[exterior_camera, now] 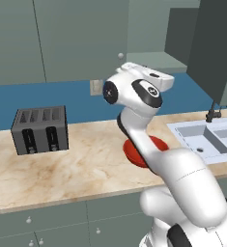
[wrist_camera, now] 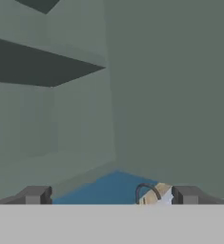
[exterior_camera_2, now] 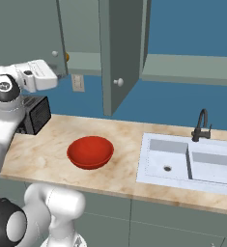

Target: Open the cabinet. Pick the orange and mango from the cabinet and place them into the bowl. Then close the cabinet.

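The claw [wrist_camera: 111,196] has its 2 dark fingertips [wrist_camera: 35,195] wide apart, and nothing sits between them. It holds nothing and touches nothing. In the hand view it points into the cabinet [wrist_camera: 75,119], at a bare back corner under a dark shelf [wrist_camera: 37,64]. A strip of blue wall, a bit of the bench and the curved tap show low between the tips.

In the right base view the white hand is up high at the left, by the cabinet [exterior_camera_2: 120,53]. The right door of the cabinet is swung open. It stands tall, with its long side going up and down, and it sticks out toward the robot. Its small round knob [exterior_camera_2: 118,82] faces the sink side. A tiny bit of the orange [exterior_camera_2: 67,57] peeks out on the low cabinet shelf, just past the hand. It is too small to say more about it.

The red bowl [exterior_camera_2: 90,152] sits upright on the bench [exterior_camera_2: 47,149], with its open side up. Nothing is in it. It is between the toaster [exterior_camera_2: 35,115] and the sink [exterior_camera_2: 192,164], well below the claw. In the left base view the bowl [exterior_camera: 156,144] is partly hidden behind the white arm.

The toaster [exterior_camera: 39,129] sits at the back of the bench [exterior_camera: 86,169], with its long side running left to right along the blue wall
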